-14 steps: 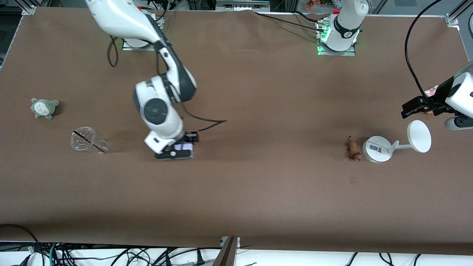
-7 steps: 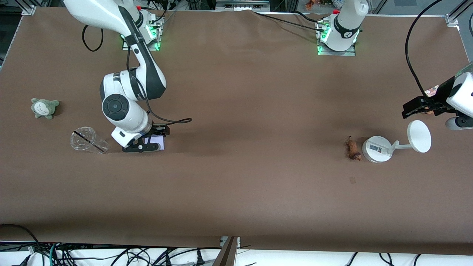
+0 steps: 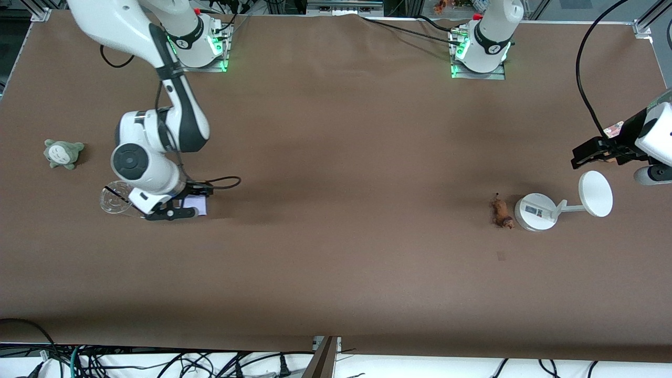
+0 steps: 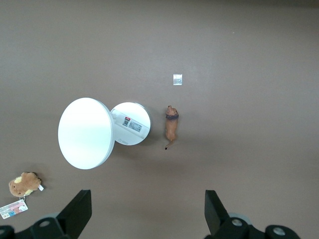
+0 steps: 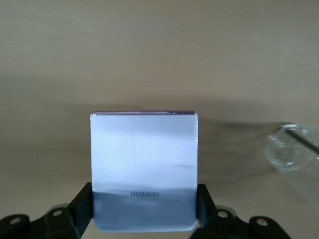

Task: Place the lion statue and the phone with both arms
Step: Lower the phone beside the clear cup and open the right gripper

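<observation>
Since a second ago the right arm has swung toward its own end of the table, carrying the phone (image 3: 194, 205), a nearly square pale lavender-white slab with rounded corners, from mid-table to just beside the clear plastic cup lying on its side (image 3: 116, 200). The right gripper (image 3: 181, 207) is clamped on the phone's two side edges, low over the brown table (image 3: 336, 273). Its wrist view shows the maker's name on the phone (image 5: 144, 172), which the front view does not, and the cup (image 5: 291, 152) close by.

A small grey-green plush toy (image 3: 63, 153) sits near that end's edge, farther from the front camera than the cup. Wide bare table lies between the two arms.

The left gripper (image 3: 590, 155) waits, fingers spread and empty, above the white round-based stand with a disc (image 3: 535, 212). The lion statue (image 3: 502, 211), a tiny orange-brown figurine with a darker mane, lies on the table just beside the stand's base. The left wrist view shows lion (image 4: 172, 127), stand (image 4: 130, 123) and a round brown plush with a tag (image 4: 24, 184), barely seen from the front.
</observation>
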